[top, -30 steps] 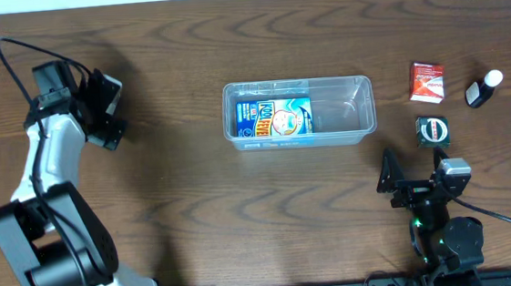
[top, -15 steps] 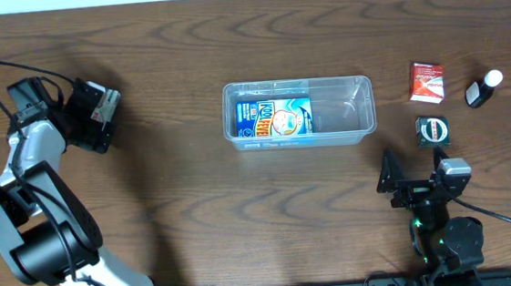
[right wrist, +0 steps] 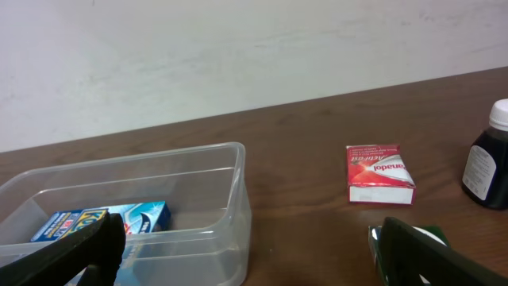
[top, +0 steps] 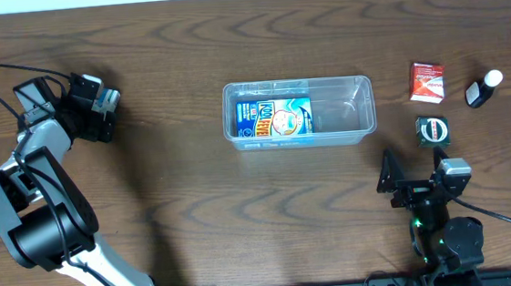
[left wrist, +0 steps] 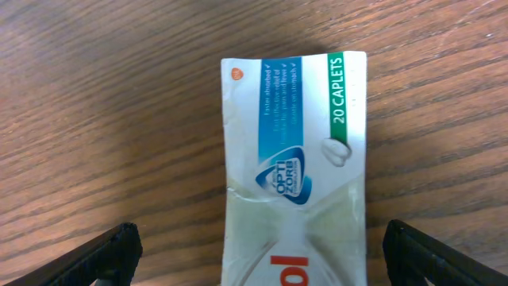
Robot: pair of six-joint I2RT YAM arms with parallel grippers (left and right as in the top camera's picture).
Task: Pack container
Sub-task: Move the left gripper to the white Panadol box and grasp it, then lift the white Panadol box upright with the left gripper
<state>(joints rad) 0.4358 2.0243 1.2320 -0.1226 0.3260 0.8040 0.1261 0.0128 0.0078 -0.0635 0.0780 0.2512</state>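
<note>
Hovering left pincer [left wrist: 258,254] wide over caplet box [left wrist: 294,159], seemingly not touching; right pincer [right wrist: 248,256] wide, empty, near container [right wrist: 238,191].

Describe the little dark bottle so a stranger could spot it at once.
Find the clear container in the middle of the table, then look to its right, where three small items sit. The bottle is the outermost, just right of the red box; it alone has a white cap on a dark body.
</note>
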